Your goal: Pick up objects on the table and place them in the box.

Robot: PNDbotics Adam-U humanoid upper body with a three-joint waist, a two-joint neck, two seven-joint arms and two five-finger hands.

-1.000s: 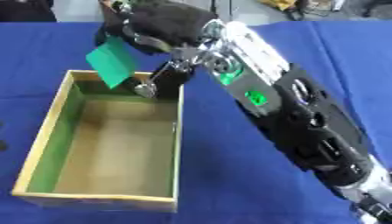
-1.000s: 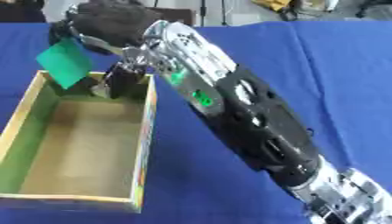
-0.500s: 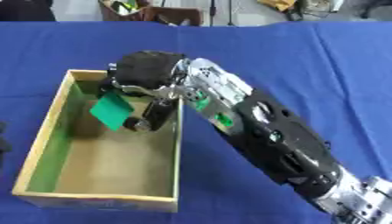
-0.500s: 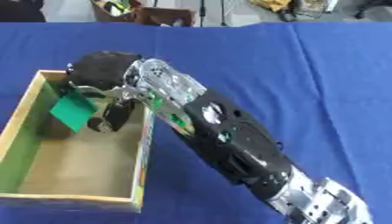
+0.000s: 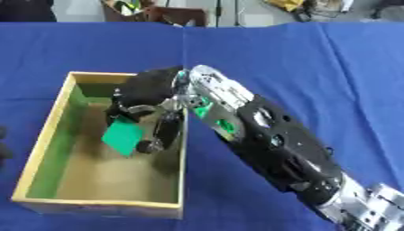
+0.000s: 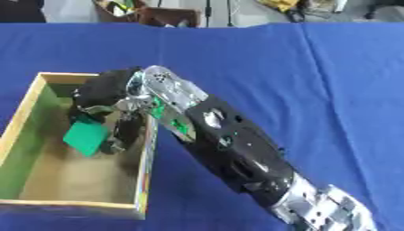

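Blue cloth covers the table (image 5: 315, 58), with room clutter along its far edge. Left of centre sits the wooden box (image 5: 49, 131), green-lined on its left wall. Reaching over its right wall, the right hand (image 5: 150, 97) has fingers curled on a green object (image 5: 122, 135) low inside; release remains, I judge.

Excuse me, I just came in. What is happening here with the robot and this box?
The robot's right hand reaches from the right side into the wooden box on the blue table. It holds a small green object, its fingers curled around it, low inside the box and close to the bottom. The object is not yet released. At the left edge of the left eye view something dark shows; I cannot tell if it is the left hand.
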